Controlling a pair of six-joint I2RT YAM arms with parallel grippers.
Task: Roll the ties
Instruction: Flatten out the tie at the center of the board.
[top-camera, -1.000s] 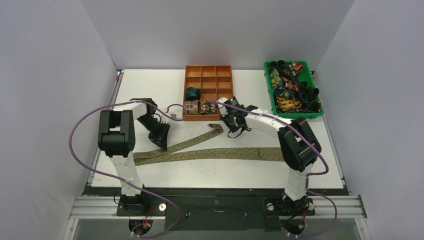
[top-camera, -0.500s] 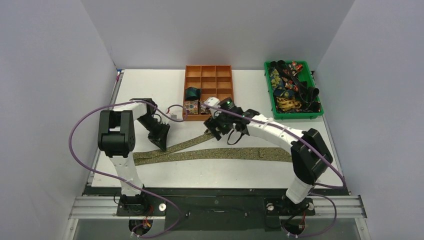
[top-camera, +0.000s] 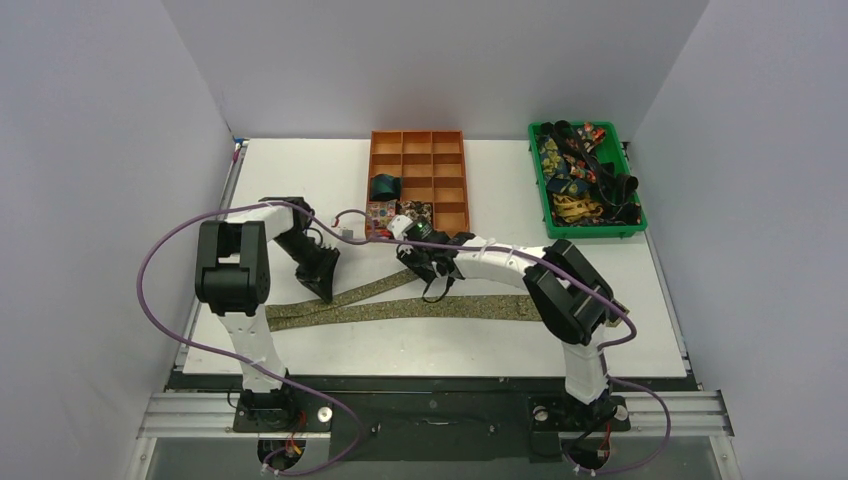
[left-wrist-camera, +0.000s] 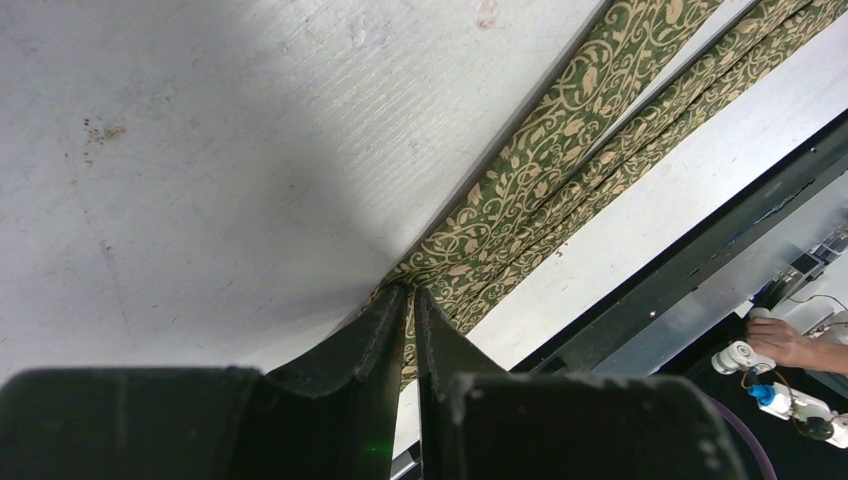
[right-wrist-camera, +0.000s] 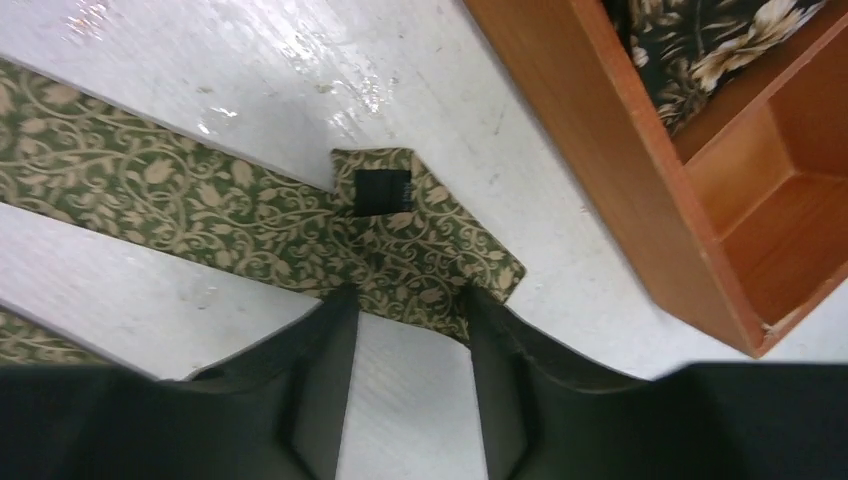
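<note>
An olive-gold patterned tie (top-camera: 450, 307) lies flat on the white table, folded into a long narrow V. My left gripper (top-camera: 325, 288) is shut on the tie near the fold; in the left wrist view the fingertips (left-wrist-camera: 408, 297) pinch the fabric (left-wrist-camera: 560, 150). My right gripper (top-camera: 425, 270) is open over the tie's narrow end. In the right wrist view its two fingers (right-wrist-camera: 408, 300) straddle the pointed end (right-wrist-camera: 430, 250), which has a small black loop (right-wrist-camera: 383, 190). The right gripper holds nothing.
An orange compartment tray (top-camera: 445, 165) stands behind the tie and holds a teal coil (top-camera: 384, 186), a floral coil (top-camera: 381, 214) and a dark flecked coil (top-camera: 415, 212). Its corner (right-wrist-camera: 640, 170) is close to the right gripper. A green bin (top-camera: 537, 175) with several loose ties sits at the back right.
My right arm has swung left and forward from beside the orange tray to the tie's narrow end. My left gripper has stayed shut on the tie.
</note>
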